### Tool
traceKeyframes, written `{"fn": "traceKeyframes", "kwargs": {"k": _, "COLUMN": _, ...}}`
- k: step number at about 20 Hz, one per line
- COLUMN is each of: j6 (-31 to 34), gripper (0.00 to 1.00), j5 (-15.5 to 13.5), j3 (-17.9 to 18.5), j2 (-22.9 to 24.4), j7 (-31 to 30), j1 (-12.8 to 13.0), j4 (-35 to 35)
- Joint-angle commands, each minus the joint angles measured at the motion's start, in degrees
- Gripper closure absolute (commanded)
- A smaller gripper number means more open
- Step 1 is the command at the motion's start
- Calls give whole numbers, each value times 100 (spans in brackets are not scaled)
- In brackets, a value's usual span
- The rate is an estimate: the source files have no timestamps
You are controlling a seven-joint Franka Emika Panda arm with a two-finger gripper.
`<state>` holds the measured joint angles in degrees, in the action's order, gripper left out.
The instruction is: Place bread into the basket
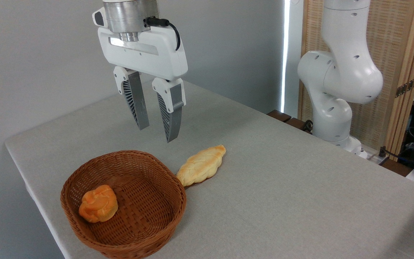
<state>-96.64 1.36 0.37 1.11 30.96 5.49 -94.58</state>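
The claw (pixel 157 133) hangs in the air above the far edge of the basket (pixel 164 219), its two ribbed grey fingers (pixel 137 104) pointing down and spread apart with a clear gap between them; nothing is held between them, and they touch neither the basket nor anything else. The bread (pixel 201 165) lies flat on the grey worktop (pixel 300 194), outside the basket and just to its right; its nearer tapered end sits close against the woven rim, though whether it actually touches I cannot tell; its other end points away toward the back right. The basket stands near the front left corner of the worktop; inside it, against the left wall, rests a small round orange bun (pixel 98 208). The claw is above and to the left of the bread, well clear of it. The white arm's base and joints (pixel 340 79) rise at the right, beyond the worktop's far edge, before a slatted wooden screen (pixel 394 54).
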Motion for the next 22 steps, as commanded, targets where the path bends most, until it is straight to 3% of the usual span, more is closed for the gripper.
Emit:
{"fn": "traceKeyframes", "kwargs": {"k": 1, "j6": 137, "gripper": 0, "j5": -101, "j3": 34, "j2": 3, "j7": -38, "j1": 13, "j4": 54}}
{"fn": "traceKeyframes", "kwargs": {"k": 22, "j6": 445, "gripper": 0, "j5": -110, "j3": 16, "j2": 82, "j7": -20, "j1": 22, "j4": 10}}
